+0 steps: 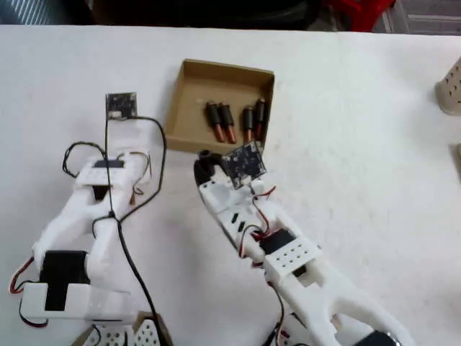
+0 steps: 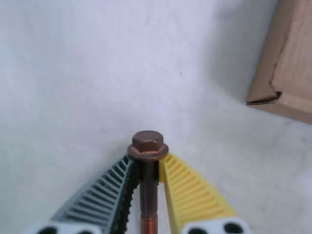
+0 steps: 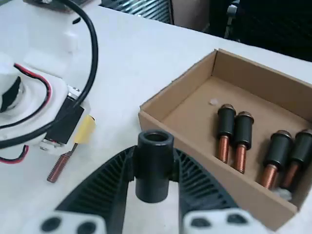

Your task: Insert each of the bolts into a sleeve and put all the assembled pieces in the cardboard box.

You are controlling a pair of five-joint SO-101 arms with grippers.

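My left gripper [image 2: 146, 161] is shut on a copper bolt [image 2: 147, 180], the hex head past the grey and yellow fingertips and the shank between them. In the right wrist view the bolt's threaded end [image 3: 59, 165] sticks out below the yellow finger [image 3: 85, 129]. My right gripper [image 3: 154, 157] is shut on a black sleeve [image 3: 154, 165], held upright with its bore open on top, just in front of the cardboard box [image 3: 175, 97]. Several assembled pieces [image 3: 234, 134] lie in the box. From above, the sleeve [image 1: 205, 160] is at the box's [image 1: 176, 101] near wall, with the left gripper [image 1: 137, 184] to its left.
A black cable [image 1: 119, 216] runs along the left arm. A white perforated object [image 1: 450, 86] stands at the right edge of the table. More perforated parts [image 1: 133, 333] sit at the front edge. White tabletop lies open to the right of the box.
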